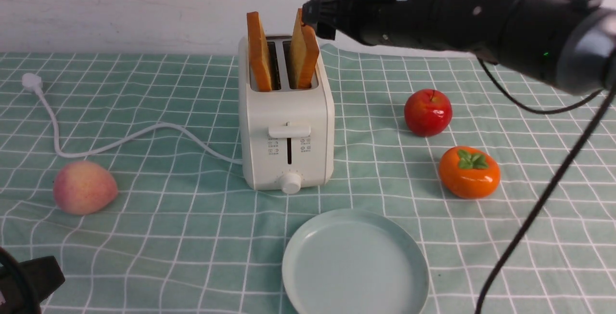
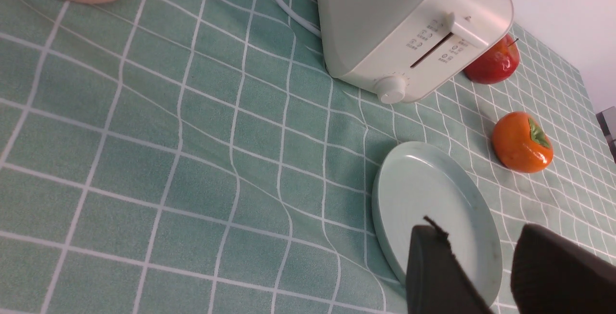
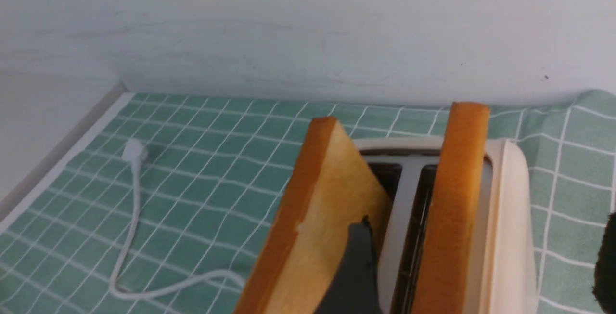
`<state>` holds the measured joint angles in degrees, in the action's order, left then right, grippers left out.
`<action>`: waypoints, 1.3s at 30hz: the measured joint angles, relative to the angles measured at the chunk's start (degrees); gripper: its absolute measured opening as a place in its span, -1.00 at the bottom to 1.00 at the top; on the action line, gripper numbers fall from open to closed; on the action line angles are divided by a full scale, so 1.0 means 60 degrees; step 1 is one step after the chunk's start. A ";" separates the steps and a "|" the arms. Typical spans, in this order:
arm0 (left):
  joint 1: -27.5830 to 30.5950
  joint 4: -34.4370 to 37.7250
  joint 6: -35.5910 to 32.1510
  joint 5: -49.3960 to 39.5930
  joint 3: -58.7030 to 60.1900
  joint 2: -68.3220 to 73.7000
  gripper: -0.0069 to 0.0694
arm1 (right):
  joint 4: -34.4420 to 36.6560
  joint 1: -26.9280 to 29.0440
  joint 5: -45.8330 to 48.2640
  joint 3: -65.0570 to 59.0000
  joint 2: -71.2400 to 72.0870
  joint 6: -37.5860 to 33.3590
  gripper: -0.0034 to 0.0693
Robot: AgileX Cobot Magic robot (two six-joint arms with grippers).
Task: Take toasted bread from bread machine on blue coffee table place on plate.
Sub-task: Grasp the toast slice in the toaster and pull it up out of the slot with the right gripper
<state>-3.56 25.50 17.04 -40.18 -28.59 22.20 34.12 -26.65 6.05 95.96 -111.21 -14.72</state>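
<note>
blue coffee table (image 1: pixel 144 237): mint-green cloth with a white grid, lightly wrinkled.
left gripper (image 2: pixel 481 246): at the near-left corner, well apart from the bread machine; its two dark fingers stand apart with nothing between them.
power cord (image 1: pixel 120 140): white, runs from the bread machine's left side out to a plug (image 1: pixel 30 82) at far left.
peach (image 1: pixel 84 188): on the cloth at left, near side of the cord.
bread machine (image 1: pixel 288 126): cream-white, centre of the table, lever and knob facing near.
left slice (image 1: pixel 259 54): toasted bread standing in the left slot, top half clear of the machine, leaning slightly.
right slice (image 1: pixel 304 56): toasted bread standing in the right slot, also half out.
plate (image 1: pixel 356 261): pale mint, just near of the bread machine and a little right.
right gripper (image 1: pixel 310 15): high, at the far top corner of the right slice; fingers (image 3: pixel 355 266) spread wide, one on each side of that slice in the wrist view, not pinching it. Contact with the crust: cannot tell.
apple (image 1: pixel 428 112): red, right of the bread machine.
persimmon (image 1: pixel 469 172): orange, near and right of the apple.
</note>
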 joint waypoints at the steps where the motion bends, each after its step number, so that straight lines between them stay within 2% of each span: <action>1: 0.0000 0.0000 0.0000 0.0000 0.0000 0.0000 -0.19 | 0.0041 0.0000 -0.0289 0.0000 -0.0217 0.0000 0.70; 3: 0.0000 0.0000 0.0000 0.0012 0.0000 0.0000 -0.19 | 0.0068 0.0000 -0.0414 0.0004 -0.0409 0.0000 0.65; 4: 0.0000 0.0000 0.0000 0.0015 0.0000 0.0000 -0.19 | 0.0138 0.0000 -0.0525 0.0004 -0.0717 0.0000 0.52; 6: 0.0000 0.0000 0.0000 0.0024 0.0000 0.0000 -0.19 | 0.0160 0.0000 -0.0536 0.0012 -0.0790 0.0000 0.44; 9: 0.0000 0.0000 0.0000 0.0045 0.0000 0.0000 -0.19 | 0.0187 0.0000 -0.0418 0.0068 -0.0824 0.0000 0.13; 10: 0.0000 0.0000 0.0000 0.0045 0.0000 0.0000 -0.19 | 0.0187 0.0000 -0.0418 0.0068 -0.0824 0.0000 0.13; 12: 0.0000 0.0000 0.0000 0.0064 0.0000 0.0000 -0.19 | 0.0198 0.0000 -0.0407 0.0068 -0.0815 0.0000 -0.08; 15: 0.0000 0.0000 0.0000 0.0064 0.0000 0.0000 -0.19 | 0.0198 0.0000 -0.0387 0.0068 -0.0783 0.0000 -0.19; 18: 0.0000 0.0000 0.0000 0.0064 0.0000 0.0000 -0.19 | 0.0178 0.0000 -0.0375 0.0068 -0.0681 0.0000 -0.17; 28: 0.0000 0.0000 0.0000 0.0134 0.0000 0.0000 -0.19 | 0.0127 -0.0208 -0.0050 0.0579 -0.0416 -0.0078 0.46; 32: 0.0000 0.0000 0.0000 0.0134 0.0000 0.0000 -0.19 | -0.0062 -0.0463 0.0307 0.0598 -0.0667 -0.0458 0.59; 37: 0.0000 0.0000 0.0000 0.0134 0.0000 0.0000 -0.19 | -0.0070 -0.0477 0.0429 0.0602 -0.1210 -0.0515 0.57; 39: 0.0000 0.0000 0.0000 0.0125 0.0000 0.0000 -0.19 | -0.0050 -0.0477 0.0350 0.0610 -0.1253 -0.0543 0.47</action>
<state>-3.56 25.50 17.04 -39.43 -28.59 22.20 33.82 -29.51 8.15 99.61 -118.73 -17.97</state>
